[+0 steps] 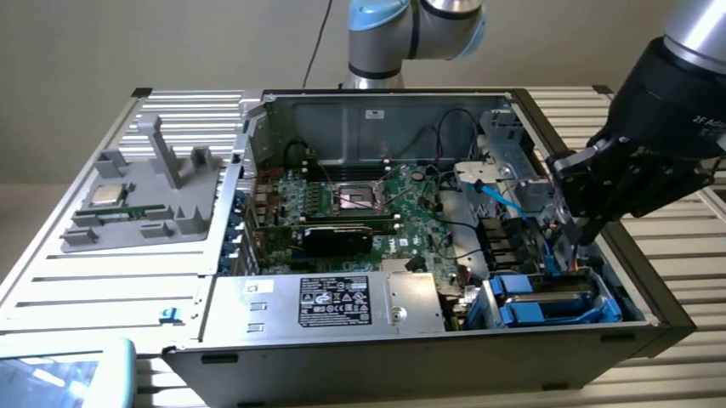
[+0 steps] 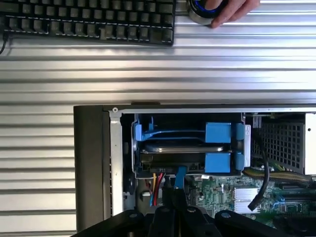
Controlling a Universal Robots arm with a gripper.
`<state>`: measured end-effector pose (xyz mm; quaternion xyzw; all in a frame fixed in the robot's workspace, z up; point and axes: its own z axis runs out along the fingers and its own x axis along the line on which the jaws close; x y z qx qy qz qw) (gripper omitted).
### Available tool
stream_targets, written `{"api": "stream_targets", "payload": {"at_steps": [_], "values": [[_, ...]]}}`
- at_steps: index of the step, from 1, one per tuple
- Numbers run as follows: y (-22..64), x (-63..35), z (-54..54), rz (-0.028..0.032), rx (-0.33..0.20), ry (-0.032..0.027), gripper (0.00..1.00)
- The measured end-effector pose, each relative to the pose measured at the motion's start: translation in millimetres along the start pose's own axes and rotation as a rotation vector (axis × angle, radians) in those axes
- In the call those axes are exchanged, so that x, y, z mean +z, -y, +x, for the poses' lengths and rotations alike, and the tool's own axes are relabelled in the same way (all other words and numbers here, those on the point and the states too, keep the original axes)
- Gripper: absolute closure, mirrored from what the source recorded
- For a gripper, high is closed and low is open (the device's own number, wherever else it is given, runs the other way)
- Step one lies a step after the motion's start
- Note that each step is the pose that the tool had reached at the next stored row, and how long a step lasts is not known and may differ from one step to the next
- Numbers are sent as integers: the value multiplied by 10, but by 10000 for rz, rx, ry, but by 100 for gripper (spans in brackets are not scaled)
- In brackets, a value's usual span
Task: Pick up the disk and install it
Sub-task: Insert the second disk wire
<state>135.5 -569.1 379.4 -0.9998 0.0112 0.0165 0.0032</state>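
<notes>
Jaws: pressed together with no gap between the fingertips, nothing held — gripper (image 1: pixel 581 231) poised inside the open computer case (image 1: pixel 635 327), at the corner nearest the exterior view's right, just above the drive bay.

Disk (image 1: pixel 553 297): seated in the drive bay at the case's front corner, clipped in its blue carrier frame (image 1: pixel 524 313); in the wrist view the silver-grey edge of the disk (image 2: pixel 182 148) lies between the blue frame tabs (image 2: pixel 217 132), just beyond the closed fingertips (image 2: pixel 174 195). Whether the fingertips touch the disk cannot be told.

Cabling: a blue cable (image 2: pixel 179 175) and a bundle of red, yellow and black wires (image 2: pixel 156 183) run beside the bay, close to the fingertips.

Case interior: green motherboard (image 1: pixel 340 200) with empty processor socket (image 1: pixel 360 197); silver box with black label (image 1: pixel 336 302) along the front edge, towards the exterior view's left of the disk.

Bench (image 1: pixel 102 280): ribbed metal surface carrying the case; a grey fixture (image 1: pixel 148 200) on the exterior view's left holds a small square silver chip (image 1: pixel 108 195).

Beyond the case, wrist view: black keyboard (image 2: pixel 89 19) on the bench, and a person's hand (image 2: pixel 229 10) resting on a round device.
</notes>
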Motion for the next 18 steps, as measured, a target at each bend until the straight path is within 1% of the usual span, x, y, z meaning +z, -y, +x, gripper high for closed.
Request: {"api": "stream_targets", "payload": {"at_steps": [2,7,8,18], "values": [[48,-54,-14,-26,1,-1,89],[245,-69,-32,-81,3,-1,89],[259,-70,-33,-84,3,-2,89],[260,-71,-33,-86,3,-2,89]]}}
